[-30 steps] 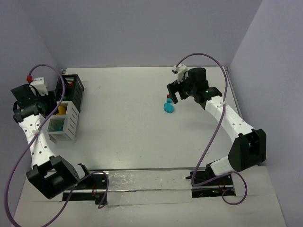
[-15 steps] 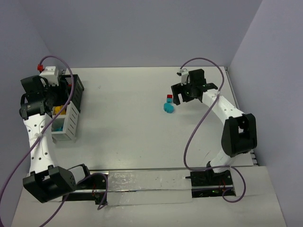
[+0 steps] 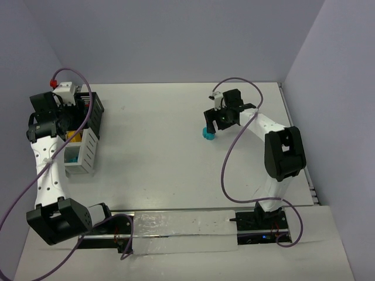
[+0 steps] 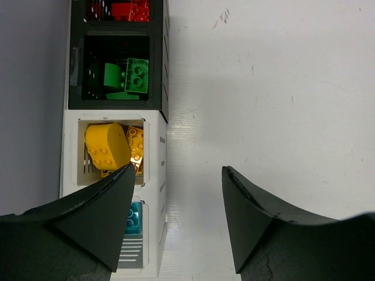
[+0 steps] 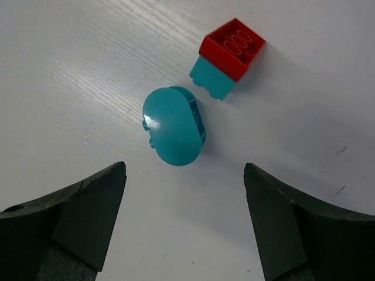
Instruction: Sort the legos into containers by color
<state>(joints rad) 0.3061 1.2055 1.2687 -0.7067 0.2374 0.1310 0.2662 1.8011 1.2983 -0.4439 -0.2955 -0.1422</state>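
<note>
A cyan rounded lego [image 5: 174, 126] lies on the table. Just beyond it, a red brick [image 5: 231, 45] sits stacked on a cyan brick [image 5: 210, 79]. My right gripper [image 5: 184, 168] is open and empty above them, the rounded piece just ahead of its fingertips. In the top view the right gripper [image 3: 215, 123] hangs over the cyan piece [image 3: 207, 134]. The black container [image 4: 157, 58] holds red [image 4: 130, 9] and green legos [image 4: 136, 75]. The white container [image 4: 153, 175] holds yellow [image 4: 107, 146] and cyan legos [image 4: 134, 216]. My left gripper [image 4: 179, 170] is open and empty beside the white container.
The two containers [image 3: 88, 126] stand end to end near the left wall. The walls close in the table at the back and on both sides. The right arm's cable [image 3: 234, 152] loops over the table's right part.
My right gripper has moved a little left, over the cyan and red pieces, and its arm has folded up. My left gripper has risen slightly towards the back over the containers.
</note>
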